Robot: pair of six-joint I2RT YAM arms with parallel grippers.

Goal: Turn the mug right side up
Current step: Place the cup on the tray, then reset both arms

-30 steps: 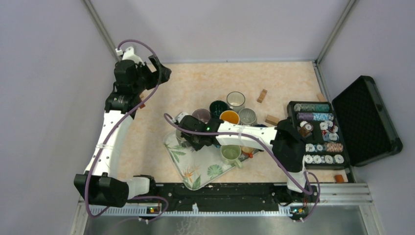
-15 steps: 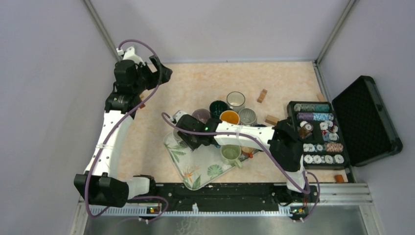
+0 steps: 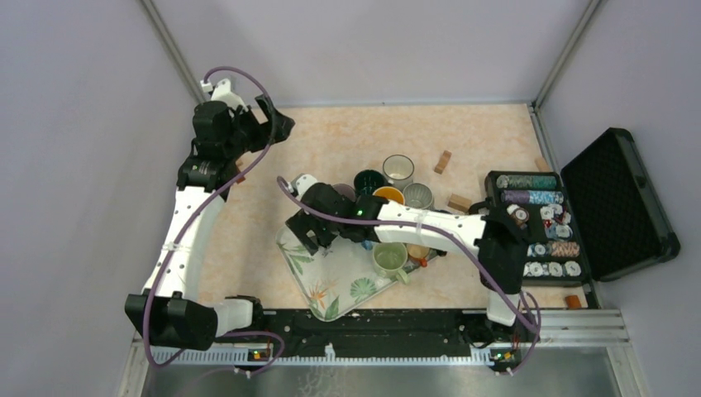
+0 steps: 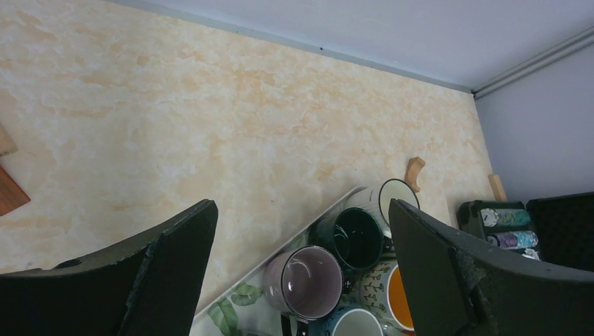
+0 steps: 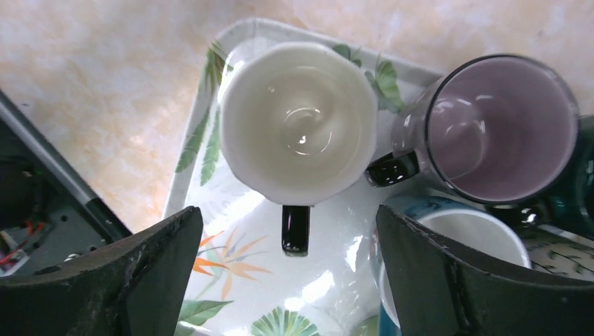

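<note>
The white mug (image 5: 298, 122) stands mouth up at a corner of the leaf-printed tray (image 5: 238, 210), its dark handle (image 5: 295, 227) pointing toward the wrist camera. By that view the turning looks done, and what remains is a clean exit. The right gripper (image 5: 288, 215) hangs over the mug with its jaws spread wide, one finger on each side and neither touching the rim. Nothing is held. Lift straight up along the mug's axis — a sideways drift could catch the handle or tip the mug over the tray's edge. Mind the purple mug (image 5: 501, 126) just beside it on the far-finger side, and the pale mug (image 5: 455, 245) under that finger. Both leave you little room to swing. The left gripper (image 4: 301, 206) sits well apart over bare table, jaws spread and empty — leave it parked there.
</note>
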